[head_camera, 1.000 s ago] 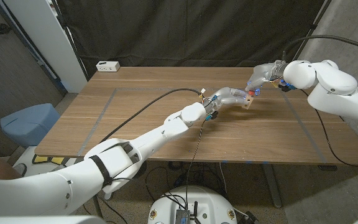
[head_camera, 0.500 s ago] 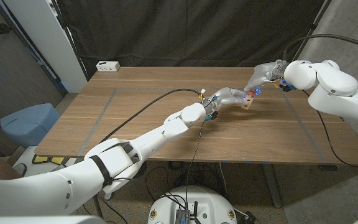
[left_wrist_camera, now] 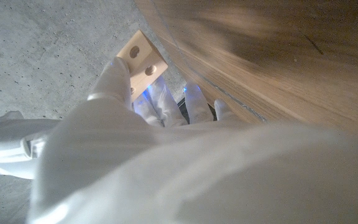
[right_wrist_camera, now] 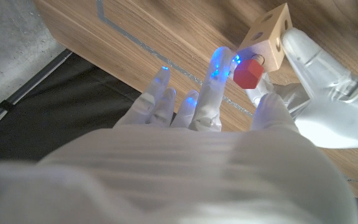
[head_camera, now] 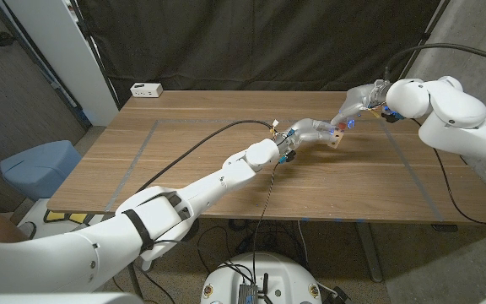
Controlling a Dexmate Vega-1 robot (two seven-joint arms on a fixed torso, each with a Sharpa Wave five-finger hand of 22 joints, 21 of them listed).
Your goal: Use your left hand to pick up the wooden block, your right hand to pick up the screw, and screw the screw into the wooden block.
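the left hand (head_camera: 309, 133) holds the wooden block (head_camera: 337, 136) raised above the far right part of the table (head_camera: 184, 160), fingers clamped on its lower part; in the left wrist view the wooden block (left_wrist_camera: 140, 59) shows two drilled holes on one face. the right hand (head_camera: 357, 103) meets it from the far side, pinching the screw (right_wrist_camera: 248, 73) by its red head between thumb and a fingertip, the other fingers spread apart. in the right wrist view the screw sits just beside a holed face of the wooden block (right_wrist_camera: 267, 34), the shank seemingly at or in a hole, though the tip itself cannot be made out. the step in hand is judged to be the insertion or first turns of screwing. the next move calls for keeping the shank in line with the hole while the right hand twists and the left hand holds the block steady. the work hangs well inside the table's edges, with bare wood all around; a cable (head_camera: 201, 139) trails across the table toward the left arm, and a small white box (head_camera: 147, 89) lies at the far left corner, well apart.
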